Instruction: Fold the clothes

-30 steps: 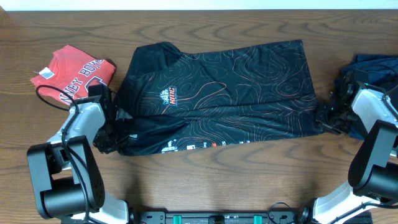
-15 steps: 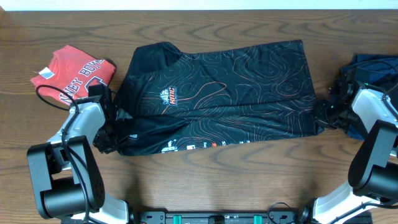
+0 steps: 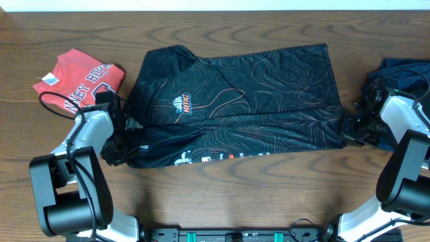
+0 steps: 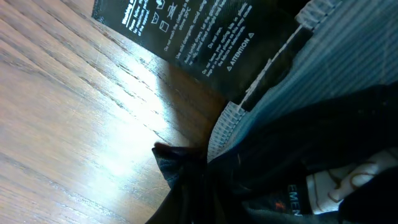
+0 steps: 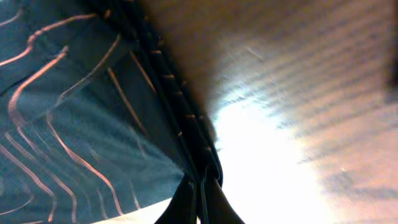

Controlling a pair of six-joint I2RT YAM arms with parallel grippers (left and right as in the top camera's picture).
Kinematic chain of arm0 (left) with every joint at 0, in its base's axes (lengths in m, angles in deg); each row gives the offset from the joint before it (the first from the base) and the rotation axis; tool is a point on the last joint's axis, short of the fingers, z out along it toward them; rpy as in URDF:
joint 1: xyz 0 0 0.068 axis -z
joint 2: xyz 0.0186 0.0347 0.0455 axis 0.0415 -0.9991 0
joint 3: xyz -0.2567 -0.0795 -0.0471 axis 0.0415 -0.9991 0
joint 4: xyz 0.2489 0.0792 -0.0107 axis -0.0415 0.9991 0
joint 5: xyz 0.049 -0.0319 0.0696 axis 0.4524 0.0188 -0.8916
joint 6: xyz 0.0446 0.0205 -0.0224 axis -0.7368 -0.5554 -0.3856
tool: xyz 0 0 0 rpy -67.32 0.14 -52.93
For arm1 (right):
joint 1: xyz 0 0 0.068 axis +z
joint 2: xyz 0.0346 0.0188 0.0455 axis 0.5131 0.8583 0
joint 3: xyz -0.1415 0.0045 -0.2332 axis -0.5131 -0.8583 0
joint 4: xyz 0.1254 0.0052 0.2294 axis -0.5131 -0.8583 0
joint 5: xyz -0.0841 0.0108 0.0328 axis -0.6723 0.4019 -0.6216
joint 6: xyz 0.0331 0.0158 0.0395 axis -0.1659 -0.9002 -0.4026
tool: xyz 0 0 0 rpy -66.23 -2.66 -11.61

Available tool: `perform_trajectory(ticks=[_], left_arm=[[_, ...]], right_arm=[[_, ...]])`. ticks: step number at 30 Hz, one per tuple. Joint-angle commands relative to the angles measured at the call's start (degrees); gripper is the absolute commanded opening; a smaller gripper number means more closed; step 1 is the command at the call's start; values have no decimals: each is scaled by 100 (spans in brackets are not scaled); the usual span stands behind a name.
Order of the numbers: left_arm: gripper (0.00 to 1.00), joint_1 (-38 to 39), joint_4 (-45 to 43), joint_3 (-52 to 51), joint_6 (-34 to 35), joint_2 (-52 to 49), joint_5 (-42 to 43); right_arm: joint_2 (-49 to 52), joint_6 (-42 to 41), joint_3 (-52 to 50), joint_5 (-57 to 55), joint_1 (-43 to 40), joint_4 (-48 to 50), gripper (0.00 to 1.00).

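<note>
While pinched at both ends of its near edge, lies stretched crosswise on the middle of the brown wooden table (image 3: 269,195): black sports jersey with thin orange contour lines (image 3: 255,87); clamped at the collar-side corner by the left gripper (image 3: 115,149), to judge by cloth gathered tight up to the wrist camera, fingers themselves hidden; clamped at the hem-side corner by the right gripper (image 3: 351,128), stitched hem running straight into closed fingertips in the wrist view; held so, probably, to keep the long edge taut and carry both ends together through a lengthwise fold; looks smooth over the chest, small orange-and-white logo (image 3: 183,103) facing up, near strip doubled over with white printing showing; black care label (image 4: 180,31) and grey ribbed inner seam (image 4: 267,68) exposed beneath the left wrist; flanked by a folded red printed T-shirt (image 3: 77,81) at far left and a crumpled dark blue garment (image 3: 403,70) at far right.
</note>
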Motion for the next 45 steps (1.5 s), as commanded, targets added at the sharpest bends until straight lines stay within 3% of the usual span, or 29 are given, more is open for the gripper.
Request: perform_trajectory(ticks=[1, 10, 19, 23, 24, 25, 26, 27, 30, 34, 39, 41, 42, 43, 45], left_arm=[[12, -31, 22, -142, -101, -149, -129], [13, -31, 332, -142, -118, -149, -131], [13, -31, 529, -140, -142, -50, -131], [15, -31, 507, -105, -142, 391, -131], [17, -31, 507, -90, -142, 577, -129], [30, -31, 505, -79, -138, 748, -127], [53, -31, 501, -70, -138, 922, -107], [91, -31, 487, -70, -133, 1115, -68], [94, -31, 485, -70, -140, 1558, 101], [93, -28, 428, -55, -275, 2024, 367], [90, 22, -437, 22, -820, 2457, 1547], [90, 120, -922, 94, -920, 2446, 1744], [90, 197, -1198, 122, -953, 2413, 1735], [90, 271, -1482, 151, -966, 2365, 1738], [90, 459, -2155, 221, -1064, 2199, 1740]], right_arm=[[-129, -328, 39, -575, 17, -149, 1], [-129, -1604, 26, -1840, -11, -1217, 1], [-129, -1663, -153, -1777, -11, -1318, 1], [-131, -1349, -107, -1453, -11, -1270, 11], [-131, -1320, -87, -1427, -11, -1272, 14], [-133, -1322, -59, -1405, -11, -1274, 19], [-142, -1320, -31, -1379, -11, -1276, 21], [-149, -1316, 11, -1357, -11, -1276, 30], [-205, -1272, 186, -1276, -11, -1322, 39], [-310, -1062, 640, -1062, -11, -1473, 40], [-356, -726, 1482, -557, -7, -1720, 40], [-356, -428, 1744, 96, -7, -1624, 53], [-356, -286, 1845, 498, -7, -1567, 71], [-356, -37, 1945, 984, -7, -1502, 78], [-356, 348, 2092, 1639, -7, -1386, 79]])
